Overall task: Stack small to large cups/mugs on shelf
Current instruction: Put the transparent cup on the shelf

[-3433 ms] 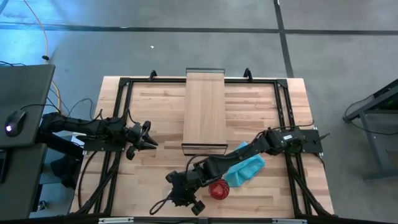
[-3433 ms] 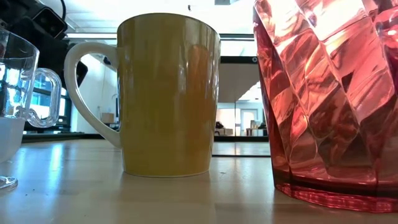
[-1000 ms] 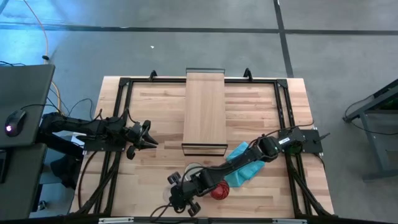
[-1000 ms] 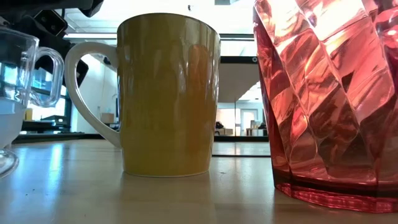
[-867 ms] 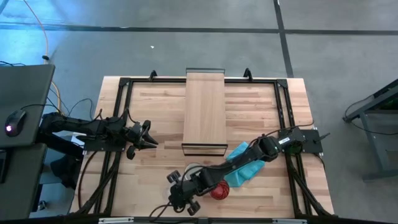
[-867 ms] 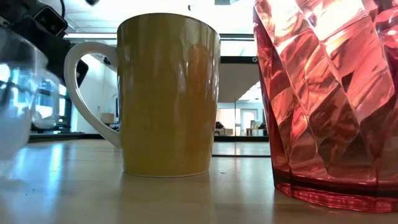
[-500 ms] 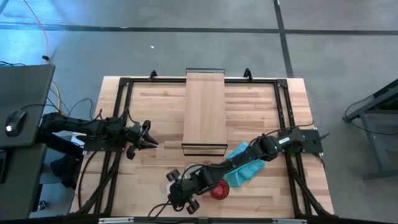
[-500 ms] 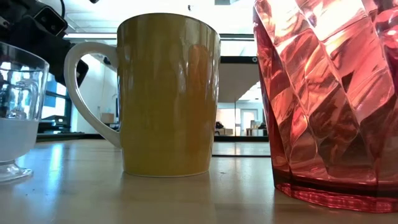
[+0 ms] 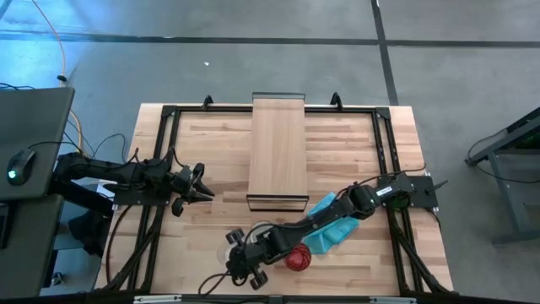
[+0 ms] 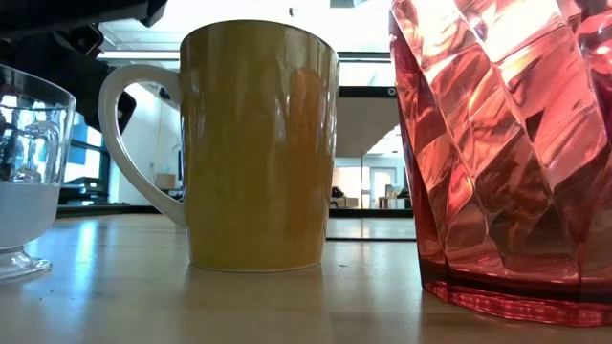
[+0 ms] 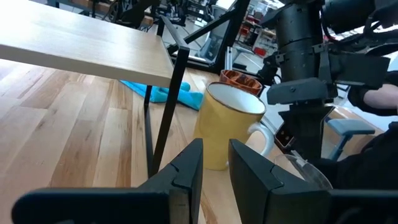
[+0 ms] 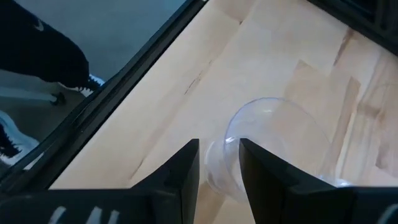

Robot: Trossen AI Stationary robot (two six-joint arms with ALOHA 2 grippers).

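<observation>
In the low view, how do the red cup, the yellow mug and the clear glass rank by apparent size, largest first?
1. Red cup: looks largest, but it is cropped and nearest the camera, so unsure.
2. Yellow mug.
3. Clear glass: smallest, partly cut off at the edge.

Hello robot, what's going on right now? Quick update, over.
Right hand open, low over the glass at the table's front edge. Left hand idle, off the shelf's left side. Mug and red cup waiting. Nothing in the way.
</observation>
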